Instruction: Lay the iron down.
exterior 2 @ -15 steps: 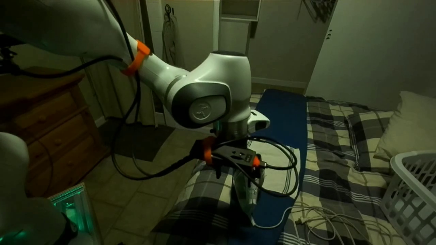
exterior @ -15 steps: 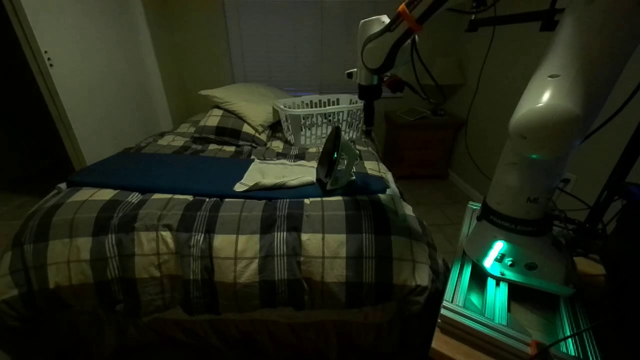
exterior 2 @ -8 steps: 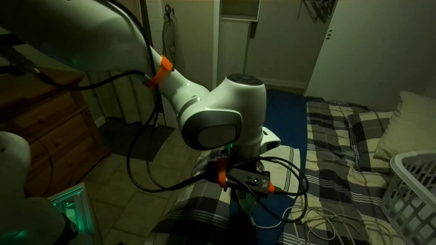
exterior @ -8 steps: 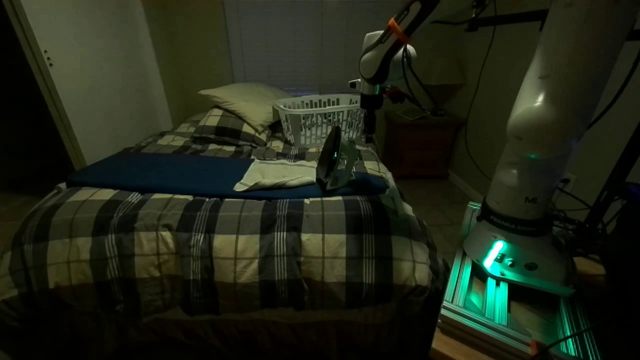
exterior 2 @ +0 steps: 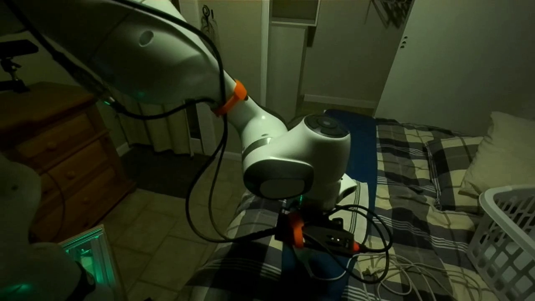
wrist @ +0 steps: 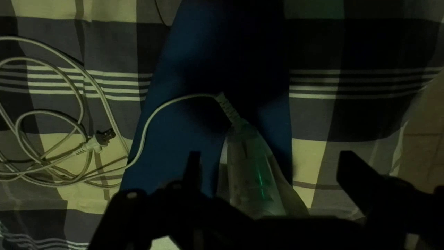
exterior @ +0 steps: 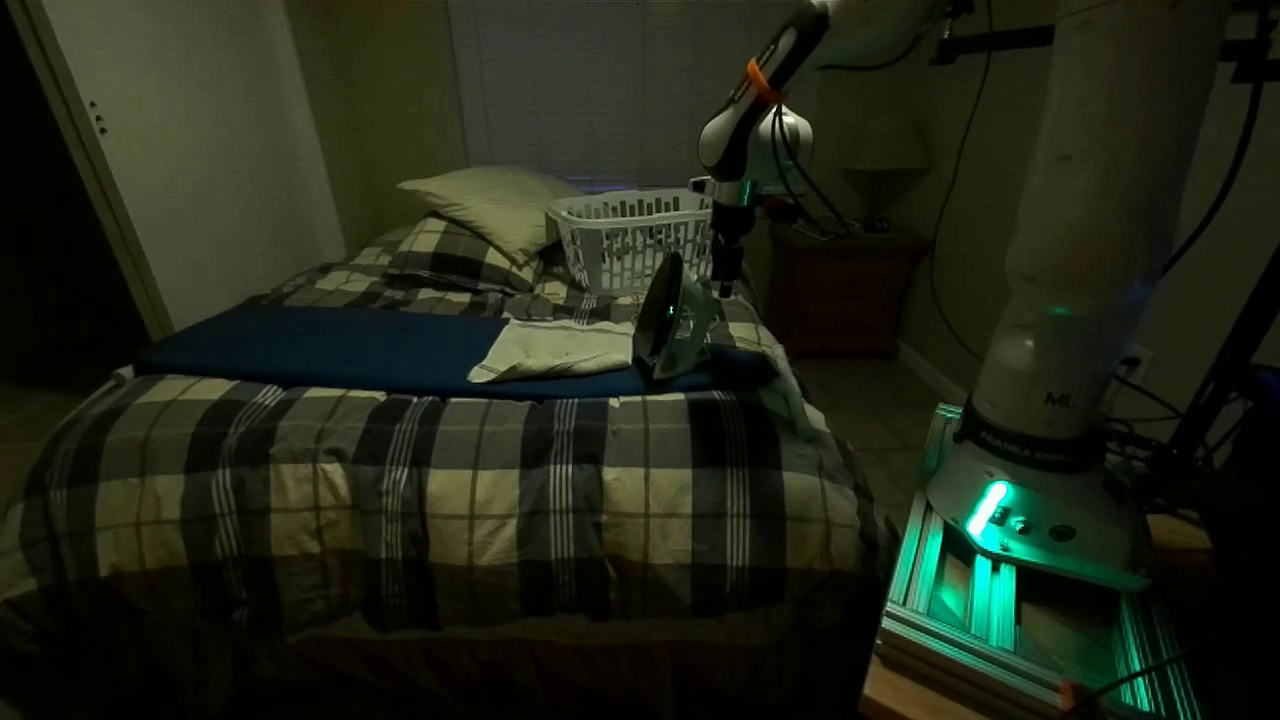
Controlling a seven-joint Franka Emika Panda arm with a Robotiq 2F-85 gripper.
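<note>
The end effector [wrist: 270, 160] hides part of the iron [wrist: 251, 173] in the wrist view.

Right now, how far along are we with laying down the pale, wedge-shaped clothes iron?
Done: the black two-fingered gripper is open, with the iron framed between its jaws in the wrist view.
In hand: the grasp, apparently; no grip shows.
Left: the iron stands upright on the flat blue board, so gripping, tipping and releasing likely remain.
</note>
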